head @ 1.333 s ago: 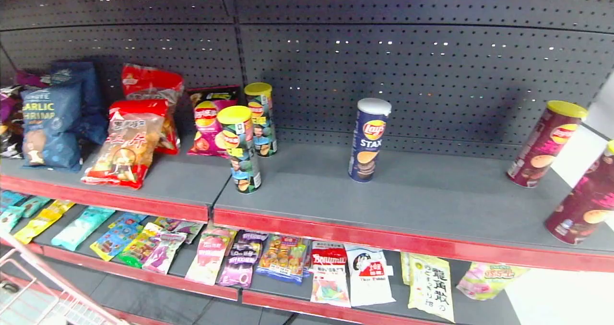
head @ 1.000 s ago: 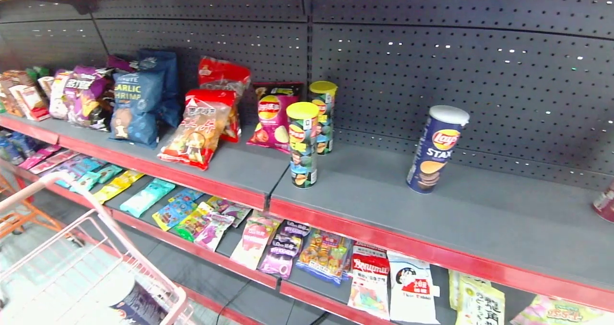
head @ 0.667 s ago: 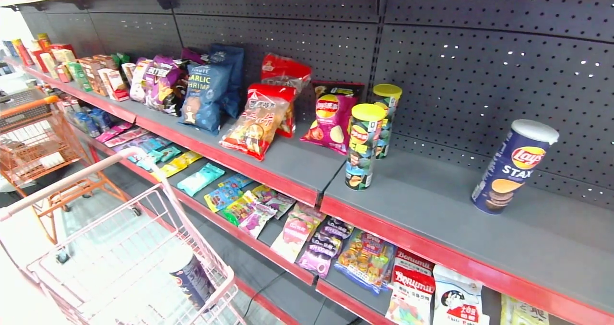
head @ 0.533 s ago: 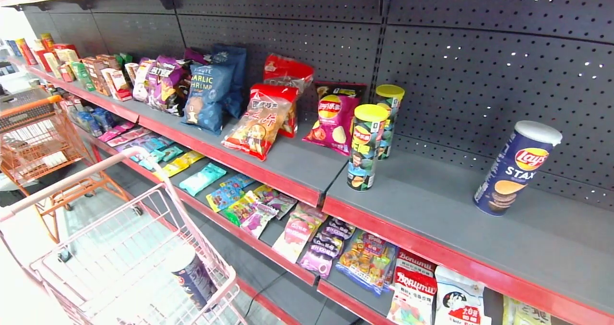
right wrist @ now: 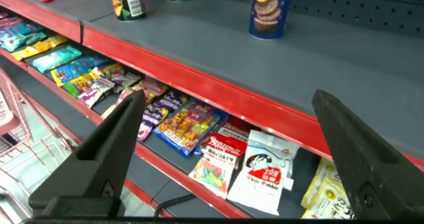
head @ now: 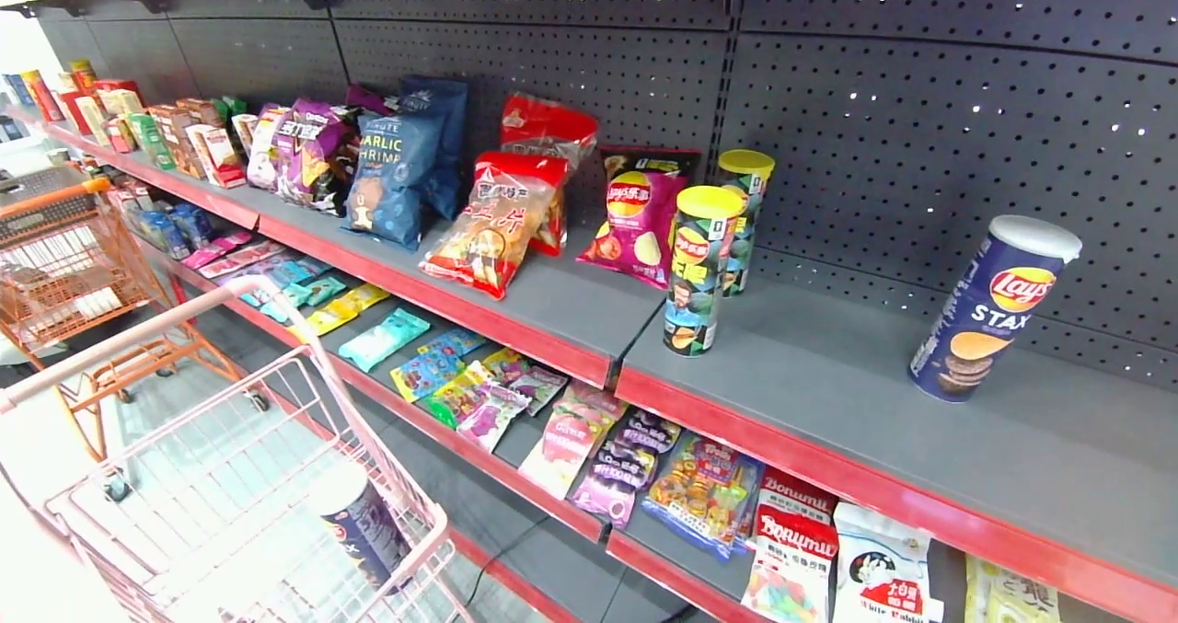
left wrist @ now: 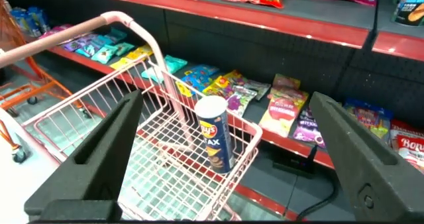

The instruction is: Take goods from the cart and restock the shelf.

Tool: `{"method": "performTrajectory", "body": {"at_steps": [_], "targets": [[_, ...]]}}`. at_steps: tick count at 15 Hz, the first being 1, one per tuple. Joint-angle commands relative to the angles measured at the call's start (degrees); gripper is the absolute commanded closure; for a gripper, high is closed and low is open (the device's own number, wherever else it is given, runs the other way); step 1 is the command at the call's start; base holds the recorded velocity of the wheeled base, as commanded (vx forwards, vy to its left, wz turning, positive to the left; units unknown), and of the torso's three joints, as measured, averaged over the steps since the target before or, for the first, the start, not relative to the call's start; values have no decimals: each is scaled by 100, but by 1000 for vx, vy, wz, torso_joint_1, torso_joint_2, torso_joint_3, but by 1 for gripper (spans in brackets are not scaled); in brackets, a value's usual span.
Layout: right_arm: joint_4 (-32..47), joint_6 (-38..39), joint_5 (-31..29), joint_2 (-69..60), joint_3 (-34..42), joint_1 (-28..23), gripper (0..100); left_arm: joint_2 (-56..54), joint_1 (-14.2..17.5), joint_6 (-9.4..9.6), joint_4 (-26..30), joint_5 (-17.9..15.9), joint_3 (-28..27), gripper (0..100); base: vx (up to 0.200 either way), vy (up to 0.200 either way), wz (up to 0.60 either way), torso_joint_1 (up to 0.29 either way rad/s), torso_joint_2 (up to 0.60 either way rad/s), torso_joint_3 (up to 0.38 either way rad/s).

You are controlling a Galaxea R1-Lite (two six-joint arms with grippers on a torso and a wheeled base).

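A pink wire cart (head: 230, 402) stands at the lower left of the head view, with one blue chip can (head: 363, 531) upright inside it. The left wrist view looks down on that can (left wrist: 215, 134) in the cart (left wrist: 119, 111); my left gripper (left wrist: 225, 101) hangs open above it, clear of it. A matching blue can (head: 989, 310) stands on the grey shelf (head: 828, 393) at the right. My right gripper (right wrist: 228, 95) is open and holds nothing, in front of the shelf's red edge (right wrist: 199, 85), with the blue can (right wrist: 268, 12) beyond it.
Two yellow-lidded cans (head: 699, 264) and several snack bags (head: 488, 227) fill the shelf's left part. Bare shelf lies between the yellow-lidded cans and the blue can. Candy packets (head: 589, 448) line the lower shelf. An orange cart (head: 64, 264) stands at the far left.
The head camera has swung to the left, bringing the pink cart and its can into view. The goods on the shelf have not moved.
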Motion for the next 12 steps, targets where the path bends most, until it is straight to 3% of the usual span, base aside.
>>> {"method": "performTrajectory", "body": {"at_steps": [1, 12], "targets": [[2, 0, 15, 2, 1, 1, 0, 5, 4, 0, 0, 1, 1, 0, 0, 0, 0, -149, 339, 188], [2, 0, 15, 2, 1, 1, 0, 5, 4, 0, 0, 1, 1, 0, 0, 0, 0, -148, 348, 199]]}}
